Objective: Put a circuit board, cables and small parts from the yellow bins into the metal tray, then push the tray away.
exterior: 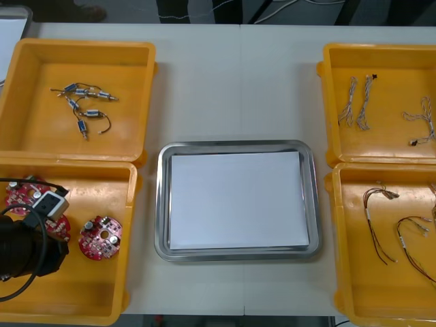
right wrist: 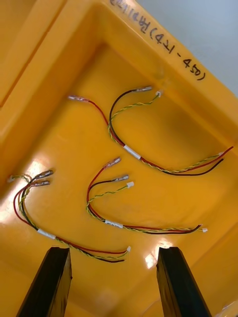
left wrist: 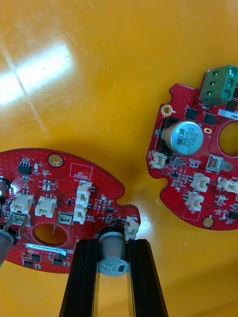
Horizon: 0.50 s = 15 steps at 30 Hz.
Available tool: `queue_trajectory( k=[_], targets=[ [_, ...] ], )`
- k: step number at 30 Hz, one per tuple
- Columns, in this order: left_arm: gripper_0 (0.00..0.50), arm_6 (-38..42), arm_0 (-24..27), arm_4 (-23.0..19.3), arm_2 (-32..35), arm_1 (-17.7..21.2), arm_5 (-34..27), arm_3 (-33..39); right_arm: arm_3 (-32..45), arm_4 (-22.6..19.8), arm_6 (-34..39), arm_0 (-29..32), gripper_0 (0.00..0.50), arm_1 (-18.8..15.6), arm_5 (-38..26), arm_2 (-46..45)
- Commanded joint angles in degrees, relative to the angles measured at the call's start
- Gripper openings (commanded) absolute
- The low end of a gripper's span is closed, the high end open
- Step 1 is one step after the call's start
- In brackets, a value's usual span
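While the left hand [left wrist: 113, 243] clamps one circuit board [left wrist: 64, 173] by its silver cylinder [left wrist: 113, 261], in a bin left of the metal tray [exterior: 237, 146], the right hand [right wrist: 114, 256] hangs open over three red and yellow cables [right wrist: 133, 152]. The front view counts four yellow bins [exterior: 82, 49] and three boards; the left wrist view shows two.

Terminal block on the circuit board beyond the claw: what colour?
Green terminal block, clearest in left wrist view.
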<state>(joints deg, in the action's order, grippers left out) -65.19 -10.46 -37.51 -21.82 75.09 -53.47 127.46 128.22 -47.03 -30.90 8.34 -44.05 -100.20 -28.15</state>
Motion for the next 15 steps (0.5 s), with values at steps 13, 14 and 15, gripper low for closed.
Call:
queue_trajectory(
  k=[13, 14, 15],
  targets=[
    [0.0, 5.8, 1.6, 3.9, -4.2, -0.9, -0.4, -0.1, 0.2, -7.8, -29.8, -1.2, 0.5, -6.0, -0.2, -2.4],
    [0.0, 5.8, 1.6, 4.0, -4.2, -0.9, -0.4, -0.2, 0.2, -8.4, -32.3, -1.2, 0.5, -6.0, -0.1, -2.4],
    [0.0, 5.9, 1.7, 4.0, -4.2, -0.9, -0.4, -0.1, 0.2, -8.8, -33.4, -1.2, 0.5, -6.0, -0.1, -2.5]
  ],
)
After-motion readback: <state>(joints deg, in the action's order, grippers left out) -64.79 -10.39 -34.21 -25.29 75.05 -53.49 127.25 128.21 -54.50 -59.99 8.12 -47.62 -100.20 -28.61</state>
